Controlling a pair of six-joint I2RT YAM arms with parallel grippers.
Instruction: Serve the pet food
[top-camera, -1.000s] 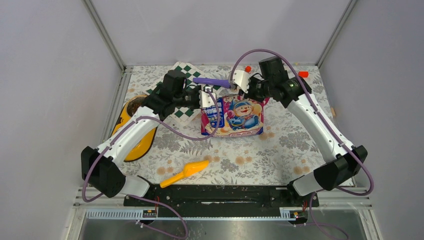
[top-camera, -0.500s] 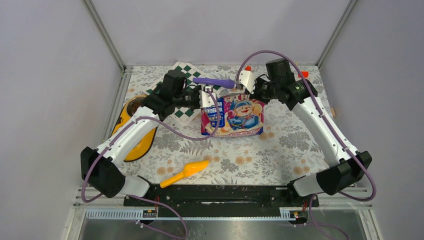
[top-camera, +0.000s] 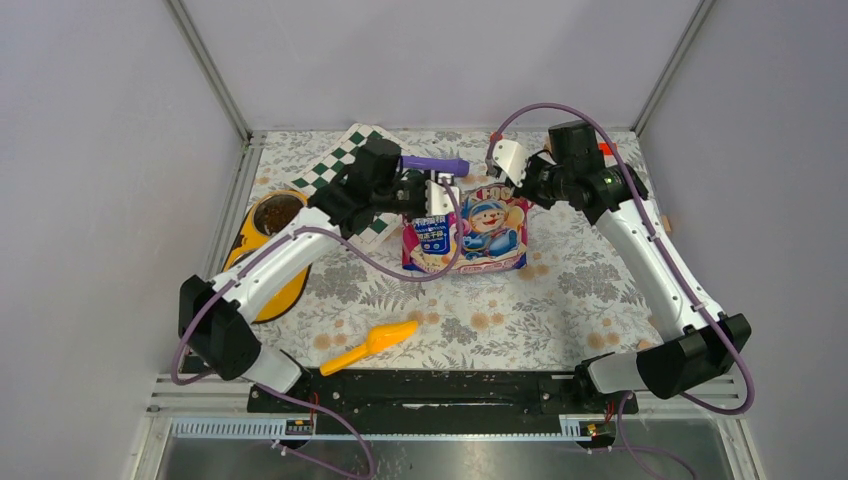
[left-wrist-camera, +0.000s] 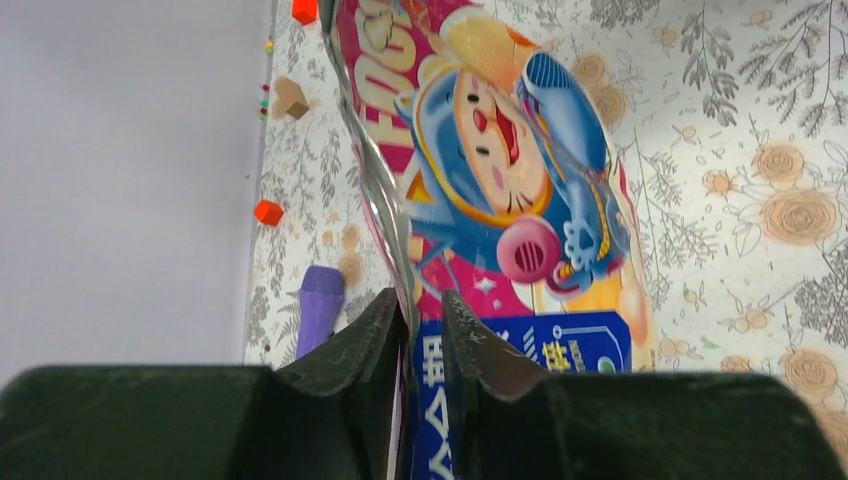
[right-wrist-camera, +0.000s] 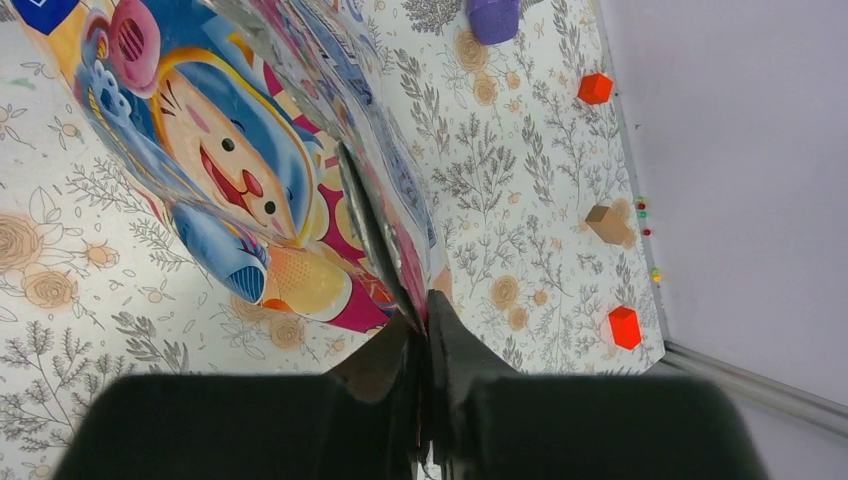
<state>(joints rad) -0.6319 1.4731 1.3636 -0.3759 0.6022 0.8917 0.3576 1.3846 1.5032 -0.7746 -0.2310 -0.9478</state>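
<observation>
Floral table (top-camera: 580, 290): left tool (left-wrist-camera: 422, 302) parted around bag's top edge, right tool (right-wrist-camera: 420, 315) pinches bag (top-camera: 470, 235)

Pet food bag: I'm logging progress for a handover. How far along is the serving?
Looks done: one bowl of the yellow feeder holds brown kibble; the other is hidden by the left arm. In hand: the left fingers are parted around the bag's top edge and the right fingers pinch it by a top corner. Left: getting food out; the orange scoop lies by itself.

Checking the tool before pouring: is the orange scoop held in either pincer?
No, the orange scoop lies loose on the tablecloth, while the left pincer is parted around the pet food bag's edge and only the right pincer pinches the bag.
</observation>
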